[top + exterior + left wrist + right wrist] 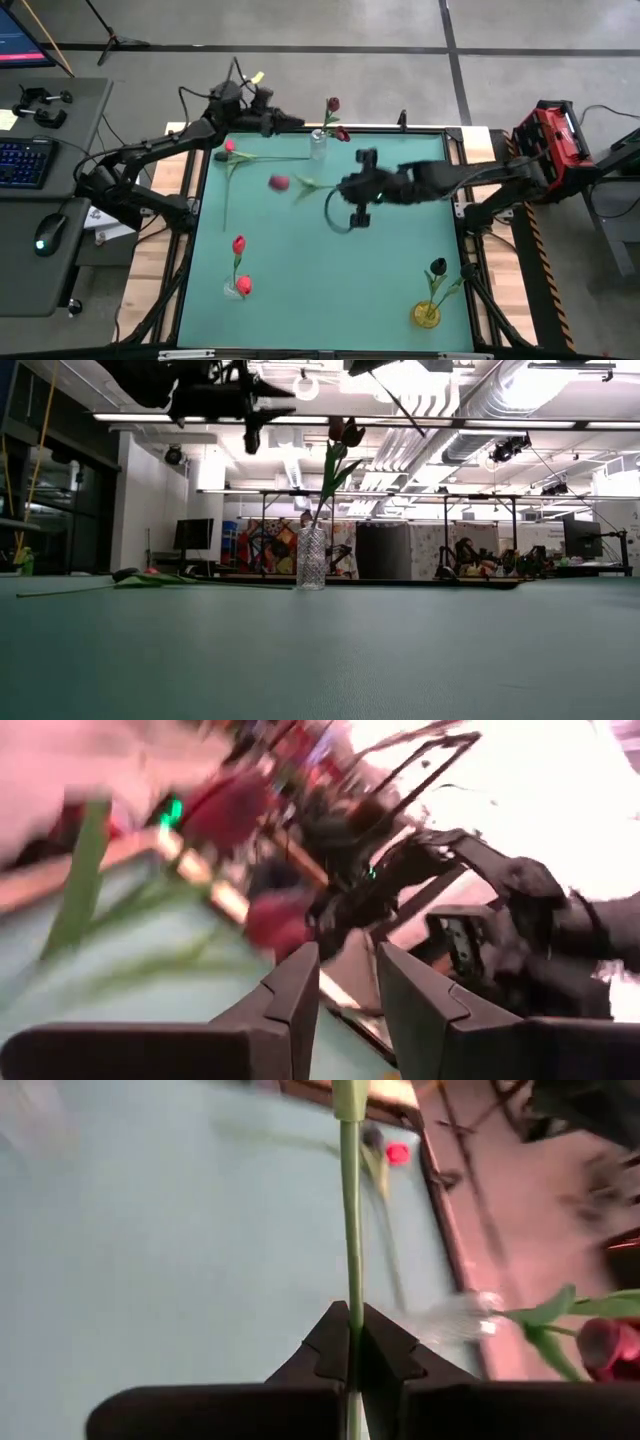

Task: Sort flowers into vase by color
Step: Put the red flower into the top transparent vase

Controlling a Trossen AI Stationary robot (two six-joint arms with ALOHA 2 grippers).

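Right jaws (352, 1342) clamped on flower stem (349, 1230) | left jaws (345, 995) apart, empty

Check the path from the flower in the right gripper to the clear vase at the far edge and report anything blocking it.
Nothing visible blocks it. The right gripper is shut on the red flower by its stem, above the mat. Bare mat lies between it and the clear vase, which already holds dark red flowers. The left gripper hovers beside that vase, close to the approach.
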